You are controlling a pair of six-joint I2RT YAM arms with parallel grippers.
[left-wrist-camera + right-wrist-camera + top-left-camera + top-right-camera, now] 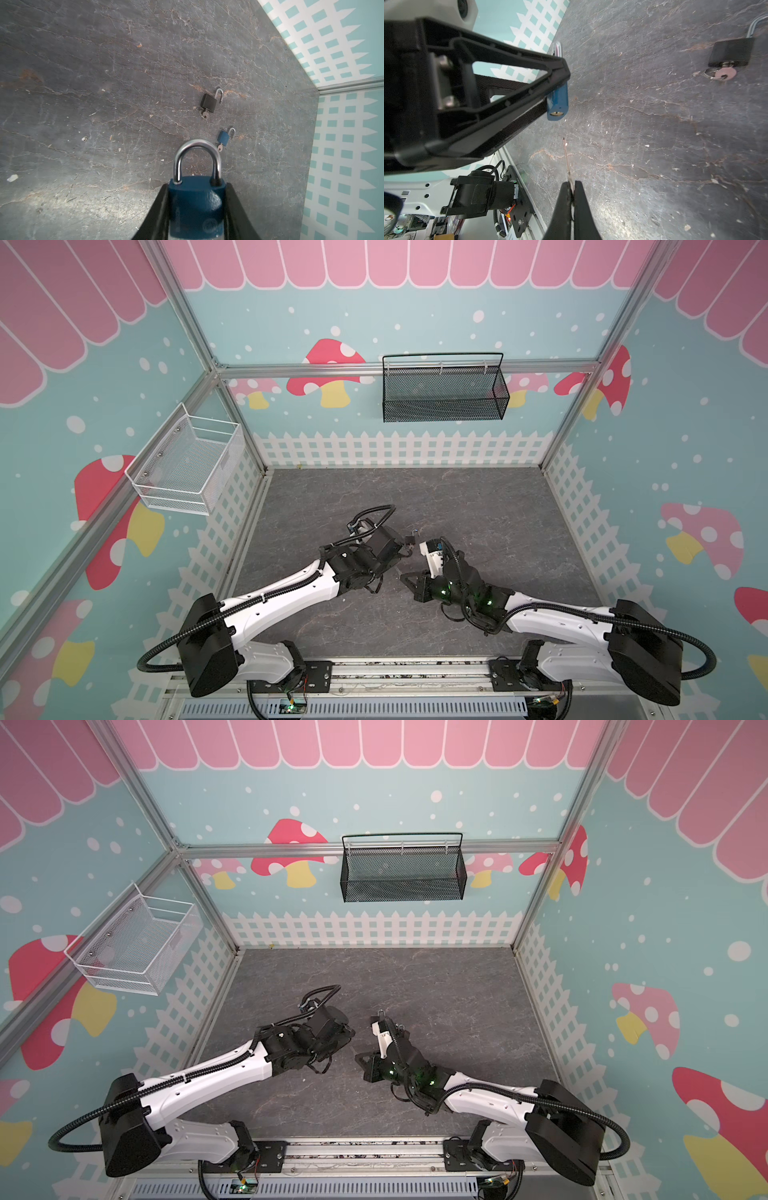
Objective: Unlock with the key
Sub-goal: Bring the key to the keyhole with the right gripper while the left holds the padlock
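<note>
Left gripper clamps the blue padlock, shackle shut, over the table; right gripper pinches the key, tip aimed at the keyhole but short of it. Insertion and turning remain. 2 others, black padlock and small blue padlock, lie open

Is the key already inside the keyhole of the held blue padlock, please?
No, the key in the right gripper ends short of the held blue padlock, a clear gap between them.
</note>
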